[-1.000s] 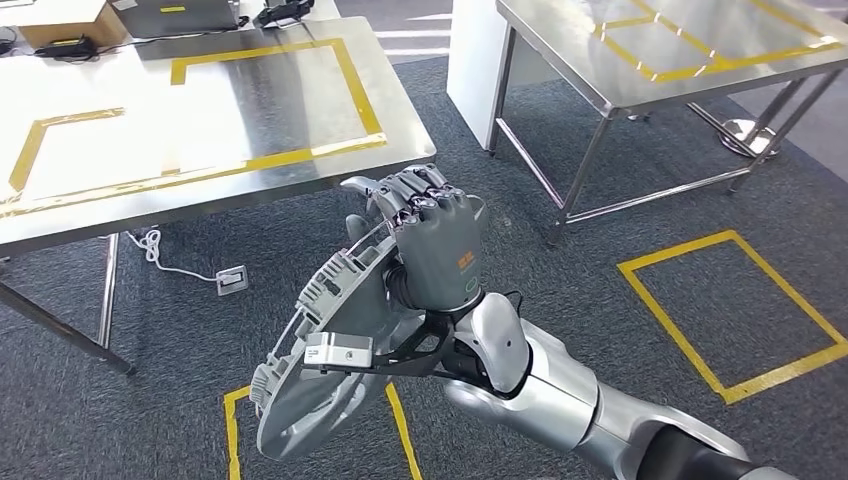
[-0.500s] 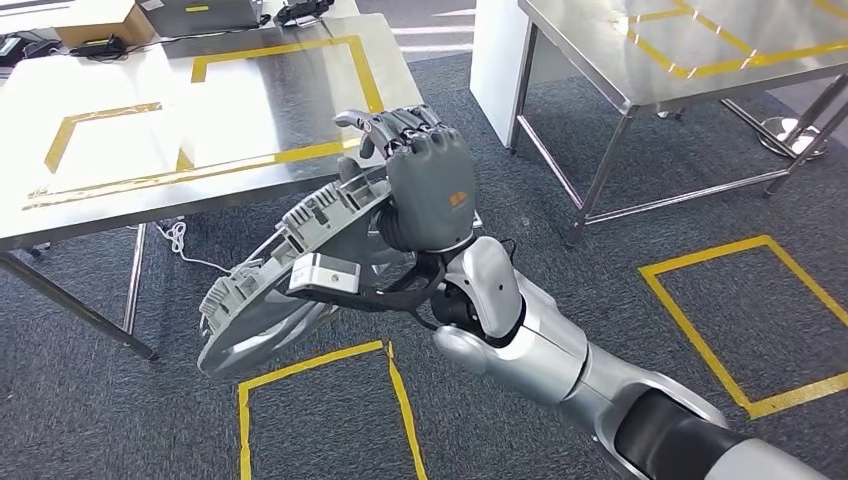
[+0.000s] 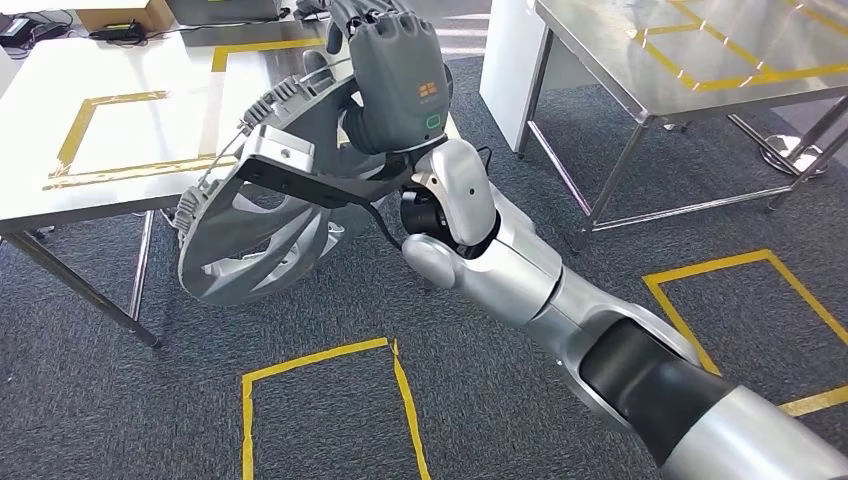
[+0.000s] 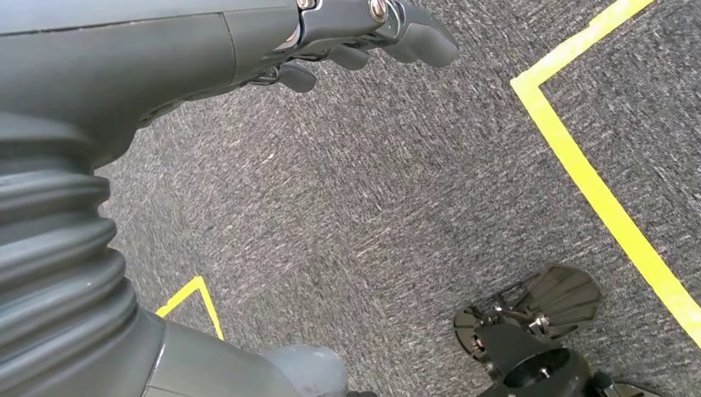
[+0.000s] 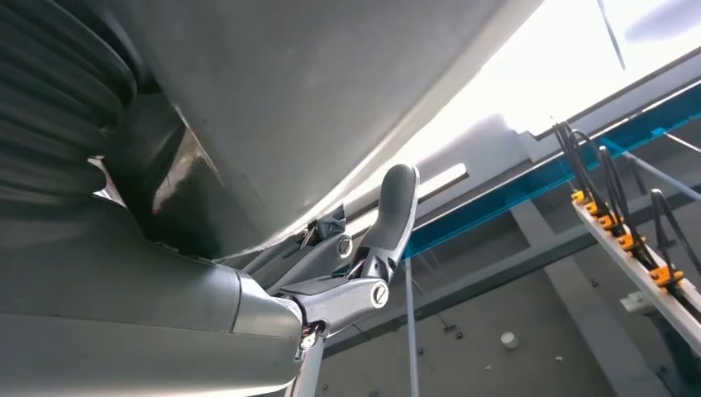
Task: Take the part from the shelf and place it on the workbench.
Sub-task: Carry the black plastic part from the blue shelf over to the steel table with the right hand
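Observation:
In the head view my right hand (image 3: 395, 75) grips the rim of the part (image 3: 250, 225), a large round grey housing with a ribbed edge and spokes. It hangs tilted in the air over the near edge of the steel workbench (image 3: 120, 130), which carries yellow tape outlines. In the right wrist view the part's smooth grey face (image 5: 331, 99) lies close against the hand, with one of the fingers (image 5: 390, 211) pressed to it. My left hand (image 4: 165, 74) hangs over the grey carpet, holding nothing, its fingers (image 4: 372, 29) loosely apart from the thumb.
A second steel table (image 3: 700, 60) with yellow tape stands at the right, with a white cabinet (image 3: 510, 60) between the tables. The workbench's legs (image 3: 140, 290) stand at the near left. Yellow tape squares (image 3: 330, 380) mark the carpet. A cardboard box (image 3: 120, 12) sits at the workbench's far side.
My right arm has raised the part and carried it forward, from low over the carpet up to the workbench's near edge. The view has also shifted slightly.

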Action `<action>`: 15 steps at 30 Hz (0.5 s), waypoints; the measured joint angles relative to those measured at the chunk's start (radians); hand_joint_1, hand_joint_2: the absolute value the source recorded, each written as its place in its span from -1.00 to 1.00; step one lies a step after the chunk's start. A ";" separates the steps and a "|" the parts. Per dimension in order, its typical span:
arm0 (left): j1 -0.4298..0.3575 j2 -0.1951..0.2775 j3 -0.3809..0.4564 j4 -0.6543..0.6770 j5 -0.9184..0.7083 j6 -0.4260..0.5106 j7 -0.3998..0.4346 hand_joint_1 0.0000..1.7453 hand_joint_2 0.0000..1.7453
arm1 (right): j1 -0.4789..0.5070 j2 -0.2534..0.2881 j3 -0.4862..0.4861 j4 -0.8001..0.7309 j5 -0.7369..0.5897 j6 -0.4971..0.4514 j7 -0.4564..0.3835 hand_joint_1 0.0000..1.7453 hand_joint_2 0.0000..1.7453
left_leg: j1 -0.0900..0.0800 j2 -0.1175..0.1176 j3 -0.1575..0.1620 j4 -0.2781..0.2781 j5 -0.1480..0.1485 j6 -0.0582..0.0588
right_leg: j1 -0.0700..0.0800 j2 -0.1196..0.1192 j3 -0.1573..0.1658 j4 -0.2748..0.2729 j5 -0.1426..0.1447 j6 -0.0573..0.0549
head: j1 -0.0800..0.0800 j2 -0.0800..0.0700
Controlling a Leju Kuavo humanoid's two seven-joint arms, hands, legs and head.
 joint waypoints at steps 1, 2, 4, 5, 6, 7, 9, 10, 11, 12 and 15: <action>0.000 0.000 0.002 0.000 0.001 0.001 0.000 -1.00 1.00 | -0.008 0.006 0.001 0.013 -0.002 0.000 0.000 1.00 1.00 | -0.001 0.000 -0.001 0.000 0.000 0.002 | -0.002 0.000 0.000 0.000 0.000 0.004 | 0.000 0.000; 0.000 0.000 0.005 0.000 0.002 0.003 0.000 -1.00 1.00 | -0.015 0.012 0.002 0.024 -0.004 0.000 0.001 1.00 1.00 | -0.003 0.000 -0.001 0.001 0.000 0.004 | -0.003 0.000 -0.001 0.000 0.001 0.008 | 0.000 0.000; 0.002 0.000 0.009 0.000 0.002 0.006 0.001 -1.00 1.00 | -0.027 0.023 0.004 0.044 -0.007 0.001 0.002 1.00 1.00 | -0.006 -0.001 -0.003 0.001 0.000 0.009 | -0.006 -0.001 -0.001 -0.002 0.002 0.014 | 0.000 0.000; 0.002 0.000 0.010 0.000 0.002 0.007 0.002 -1.00 1.00 | -0.034 0.028 0.005 0.052 -0.007 0.001 0.002 1.00 1.00 | -0.006 -0.001 -0.003 0.000 0.000 0.011 | -0.006 -0.003 -0.001 -0.002 0.002 0.016 | 0.000 0.000; 0.003 0.000 0.012 0.000 0.002 0.007 0.003 -1.00 1.00 | -0.040 0.033 0.008 0.060 -0.008 0.001 0.002 1.00 1.00 | -0.004 -0.001 -0.002 -0.004 0.002 0.015 | -0.007 -0.002 -0.002 -0.001 0.000 0.019 | 0.000 0.000; 0.003 0.000 0.013 0.000 0.002 0.007 0.004 -1.00 1.00 | -0.047 0.036 0.010 0.066 -0.009 0.000 0.001 1.00 1.00 | 0.000 -0.002 0.000 -0.008 0.005 0.019 | -0.007 0.001 -0.005 0.008 -0.007 0.022 | 0.000 0.000; 0.003 -0.001 0.015 0.000 0.002 0.009 0.004 -1.00 1.00 | -0.059 0.039 0.015 0.078 -0.012 -0.001 0.000 1.00 1.00 | 0.007 -0.002 0.005 -0.016 0.009 0.025 | -0.009 0.016 -0.037 0.080 -0.051 0.028 | 0.001 0.000; 0.003 -0.001 0.016 0.000 0.003 0.009 0.004 -1.00 1.00 | -0.063 0.039 0.017 0.085 -0.014 -0.001 0.000 1.00 1.00 | 0.008 -0.003 0.005 -0.016 0.010 0.027 | -0.010 0.023 -0.068 0.146 -0.083 0.030 | 0.002 0.000; 0.003 -0.001 0.017 0.000 0.003 0.010 0.004 -1.00 1.00 | -0.065 0.039 0.020 0.091 -0.014 -0.001 0.000 1.00 1.00 | 0.008 -0.004 0.005 -0.016 0.009 0.027 | -0.012 0.026 -0.103 0.216 -0.113 0.032 | 0.002 0.000; 0.004 -0.001 0.017 0.000 0.003 0.010 0.004 -1.00 1.00 | -0.066 0.039 0.022 0.097 -0.015 -0.001 0.000 1.00 1.00 | 0.009 -0.006 0.005 -0.016 0.009 0.026 | -0.014 0.027 -0.132 0.271 -0.129 0.034 | 0.002 0.000; 0.006 -0.002 0.019 0.000 0.003 0.010 0.004 -1.00 1.00 | -0.067 0.039 0.025 0.109 -0.016 -0.001 0.000 1.00 1.00 | 0.014 -0.015 0.006 -0.011 0.005 0.017 | -0.020 0.027 -0.115 0.213 -0.065 0.036 | 0.002 0.000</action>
